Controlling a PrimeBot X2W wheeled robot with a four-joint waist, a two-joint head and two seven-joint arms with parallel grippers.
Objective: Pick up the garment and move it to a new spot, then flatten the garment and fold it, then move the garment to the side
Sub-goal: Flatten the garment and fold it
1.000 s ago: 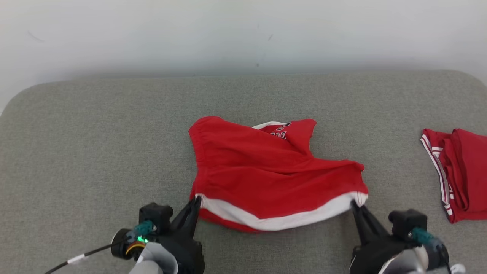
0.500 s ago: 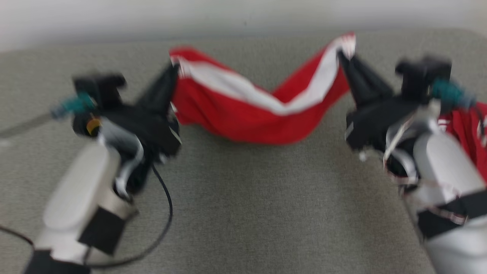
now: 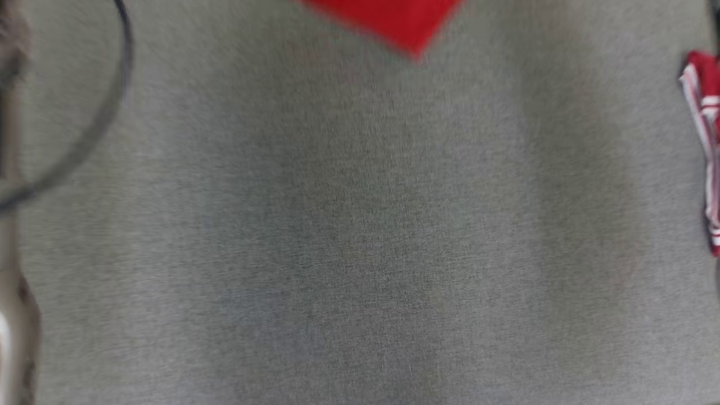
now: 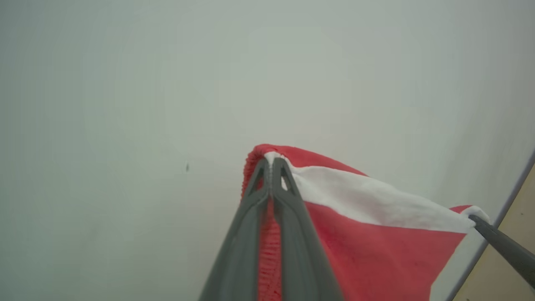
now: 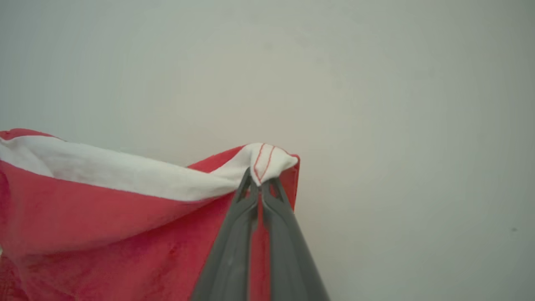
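Red garment pokes in at the top edge of the blurry head view, over the grey cushion. Another red and white striped cloth lies at the right edge. A dark cable loops at the upper left.

In the left wrist view, the left gripper is pinched tight on one corner, by the white band, with a pale wall behind.

In the right wrist view, the right gripper is pinched tight on a white corner too. The cloth sags away to the left.

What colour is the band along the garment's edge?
The band is white, the garment red; best in right wrist view.
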